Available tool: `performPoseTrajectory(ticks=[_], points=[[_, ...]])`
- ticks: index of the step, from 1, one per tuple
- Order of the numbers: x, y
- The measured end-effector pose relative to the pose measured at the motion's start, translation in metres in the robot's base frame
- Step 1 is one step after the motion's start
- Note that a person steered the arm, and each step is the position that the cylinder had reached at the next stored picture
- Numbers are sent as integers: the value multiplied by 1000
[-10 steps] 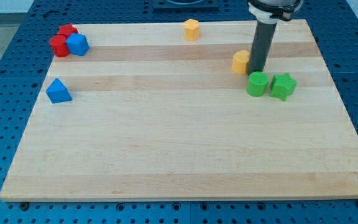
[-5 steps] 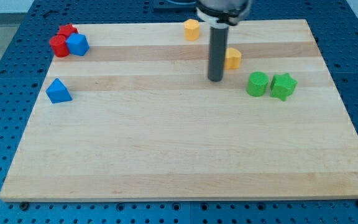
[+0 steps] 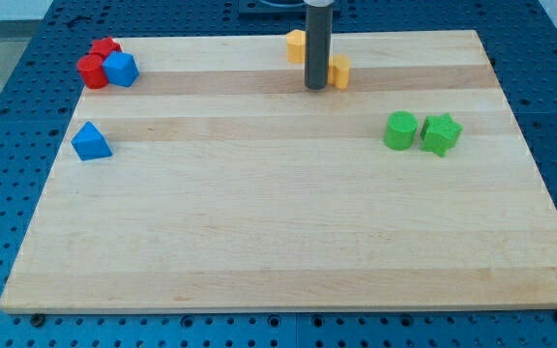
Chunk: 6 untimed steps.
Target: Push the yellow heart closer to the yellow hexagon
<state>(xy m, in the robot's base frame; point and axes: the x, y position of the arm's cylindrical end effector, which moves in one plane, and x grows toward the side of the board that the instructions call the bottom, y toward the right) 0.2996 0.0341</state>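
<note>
The yellow heart [image 3: 339, 72] lies near the view's top, just right of my rod and touching it or nearly so. The yellow hexagon [image 3: 296, 44] sits a short way up and to the left, partly hidden behind the rod. My tip [image 3: 316, 87] rests on the wooden board [image 3: 278, 232], at the heart's left side and below the hexagon. The rod stands between the two yellow blocks.
A green cylinder [image 3: 400, 130] and a green star [image 3: 441, 134] sit together at the right. Two red blocks [image 3: 95, 64] and a blue block [image 3: 121, 69] cluster at the top left. A blue triangle [image 3: 91, 141] lies at the left.
The yellow heart has slid up and left, from beside the green blocks to near the hexagon. My rod moved from its right side to its left.
</note>
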Motion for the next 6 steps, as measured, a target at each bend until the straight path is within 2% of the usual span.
performPoseTrajectory(ticks=[1, 4, 5, 6], points=[[-8, 5], [29, 79], [29, 99], [16, 89]])
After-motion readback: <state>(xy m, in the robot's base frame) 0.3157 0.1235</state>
